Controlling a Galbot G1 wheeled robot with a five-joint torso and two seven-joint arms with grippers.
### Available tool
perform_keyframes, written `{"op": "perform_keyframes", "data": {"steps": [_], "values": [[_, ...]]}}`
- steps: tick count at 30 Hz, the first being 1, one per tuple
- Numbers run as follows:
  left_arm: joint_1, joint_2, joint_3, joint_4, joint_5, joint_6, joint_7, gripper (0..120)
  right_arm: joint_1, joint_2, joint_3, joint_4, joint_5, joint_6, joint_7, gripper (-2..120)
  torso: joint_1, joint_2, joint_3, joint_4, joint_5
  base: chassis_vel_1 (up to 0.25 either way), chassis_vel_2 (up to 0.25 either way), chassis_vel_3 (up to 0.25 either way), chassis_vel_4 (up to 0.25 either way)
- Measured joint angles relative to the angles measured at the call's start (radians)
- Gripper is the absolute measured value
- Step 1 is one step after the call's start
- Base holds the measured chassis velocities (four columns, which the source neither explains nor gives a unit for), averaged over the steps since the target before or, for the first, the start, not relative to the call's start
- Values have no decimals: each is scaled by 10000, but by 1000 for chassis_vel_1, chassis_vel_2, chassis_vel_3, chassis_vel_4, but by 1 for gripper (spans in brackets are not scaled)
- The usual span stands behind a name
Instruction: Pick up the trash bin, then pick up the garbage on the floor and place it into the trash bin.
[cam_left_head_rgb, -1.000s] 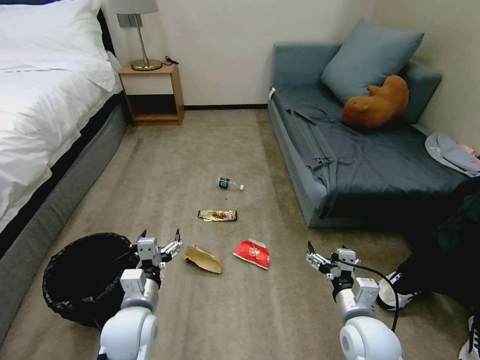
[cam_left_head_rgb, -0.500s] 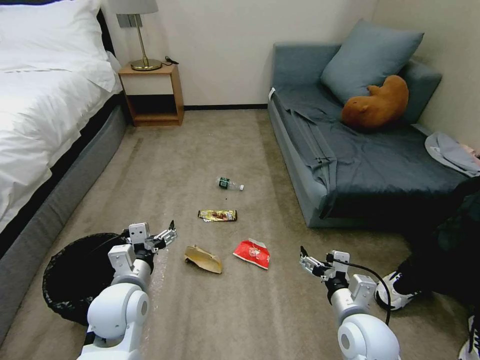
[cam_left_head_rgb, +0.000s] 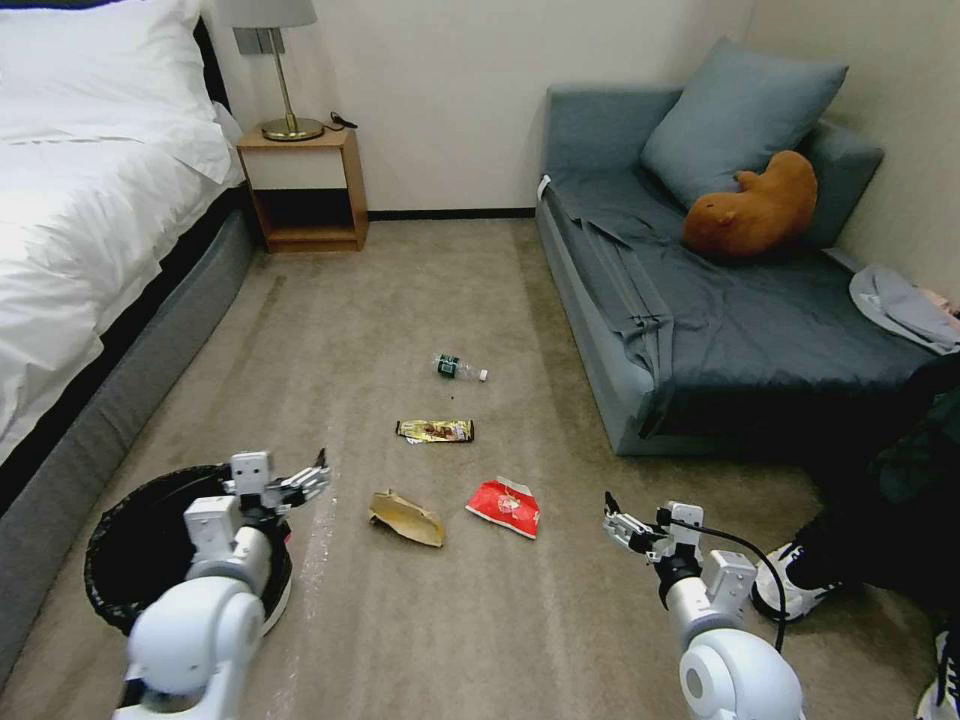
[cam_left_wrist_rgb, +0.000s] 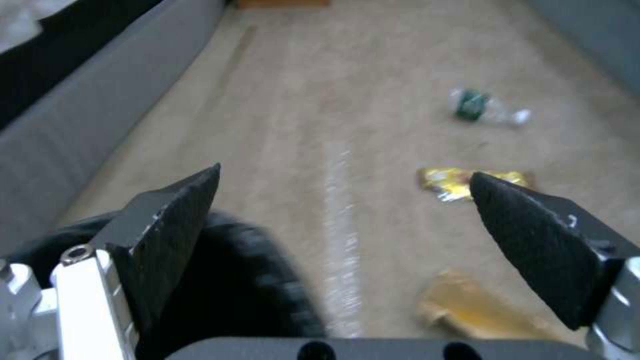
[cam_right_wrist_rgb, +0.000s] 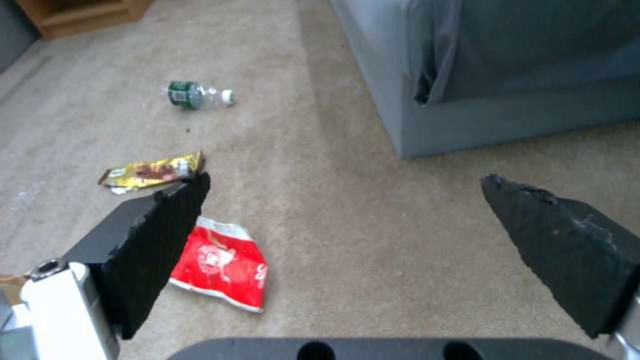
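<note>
The task looks barely begun: the round, low trash bin lined with crinkly black plastic stands on the beige carpeted floor at the near left, beside the grey base of the white-sheeted bed, mouth facing up, and it has not been lifted. The left gripper hovers over the bin's right rim with its jaws spread wide and holding nothing; from the left wrist view I cannot be sure whether either jaw touches the liner. All four pieces of garbage lie loose on the floor between the bed and the blue-grey sofa. The crumpled brown paper bag sits just right of the bin, its long axis running from the near right to the far left. The red-and-white snack bag lies flat to its right, slightly skewed, the longer side running left to right. Farther off, the gold-brown wrapper lies with its long axis left to right, and beyond it the small clear bottle with a green label rests on its side, its white cap pointing right. The right gripper hangs low at the near right, well apart from the snack bag, jaws wide open and empty. So lifting the bin and all four pickups remain.
</note>
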Motion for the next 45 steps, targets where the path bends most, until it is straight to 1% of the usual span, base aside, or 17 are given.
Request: {"op": "perform_keyframes", "data": {"steps": [1, 2, 3, 4, 6, 10, 12, 13, 16, 17, 19, 20, 23, 26, 32, 39, 45], "values": [[63, 536, -278, 120, -352, 186, -125, 100, 26, -24, 93, -151, 18, 87, -32, 100, 0, 0, 0, 0, 2, 0, 0, 0, 0], [63, 536, -278, 120, -352, 186, -125, 100, 26, -24, 93, -151, 18, 87, -32, 100, 0, 0, 0, 0, 2, 0, 0, 0, 0], [89, 951, -446, 258, -466, 298, -134, 100, 17, -29, 158, -226, 37, 147, -52, 100, 0, 0, 0, 0, 1, 0, 0, 0, 0], [89, 951, -446, 258, -466, 298, -134, 100, 17, -29, 158, -226, 37, 147, -52, 100, 0, 0, 0, 0, 1, 0, 0, 0, 0], [67, 1639, -643, 668, -482, 424, 90, 100, -59, 92, 354, -385, 26, 291, -99, 100, 0, 0, 0, 0, 1, 0, 0, 0, 0], [156, 1984, -920, 857, -513, 528, 250, 100, -44, 180, 400, -559, -22, 377, -106, 100, 0, 0, 0, -5, 0, 0, 0, 0, 0], [483, 2180, -1367, 945, -519, 678, 596, 100, 58, 195, 327, -721, -45, 408, -109, 100, 0, 0, 0, -1, 2, 0, 0, 0, 0], [483, 2180, -1367, 945, -519, 678, 596, 100, 58, 195, 327, -721, -45, 408, -109, 100, 0, 0, 0, -1, 2, 0, 0, 0, 0], [1109, 2459, -2118, 1227, -206, 668, 1152, 100, 219, 135, 259, -832, -18, 413, -110, 100, 0, 0, 0, 0, 1, 0, 0, 0, 0], [1109, 2459, -2118, 1227, -206, 668, 1152, 100, 219, 135, 259, -832, -18, 413, -110, 100, 0, 0, 0, 0, 1, 0, 0, 0, 0], [1324, 2692, -2517, 1551, -30, 555, 1360, 100, 293, 88, 291, -872, 31, 413, -111, 100, 0, 0, 0, 3, 2, 0, 0, 0, 0], [1324, 2692, -2517, 1551, -30, 555, 1360, 100, 293, 88, 291, -872, 31, 413, -111, 100, 0, 0, 0, 3, 2, 0, 0, 0, 0], [1349, 3107, -2805, 2169, 58, 342, 1521, 100, 307, 91, 433, -918, 78, 444, -111, 100, 0, 0, 1, -4, -1, 0, 0, 0, 0], [1468, 3194, -3054, 2404, 121, 199, 1598, 100, 397, 112, 388, -1028, 85, 471, -115, 100, 0, 0, 0, -1, 3, 0, 0, 0, 0], [1554, 3101, -3096, 2550, 380, 71, 1680, 100, 509, 130, 240, -1139, 85, 488, -121, 100, 0, 0, 0, 0, 3, 0, 0, 0, 0], [1178, 2744, -2721, 3237, 1006, -185, 1690, 100, 601, 22, 186, -1187, 191, 533, -135, 100, 0, 0, 0, -1, 3, 0, 0, 0, 0], [867, 2682, -2399, 3986, 1241, -355, 1670, 100, 593, -71, 195, -1188, 363, 626, -164, 100, 0, 0, 0, -1, 2, 0, 0, 0, 0]]}}
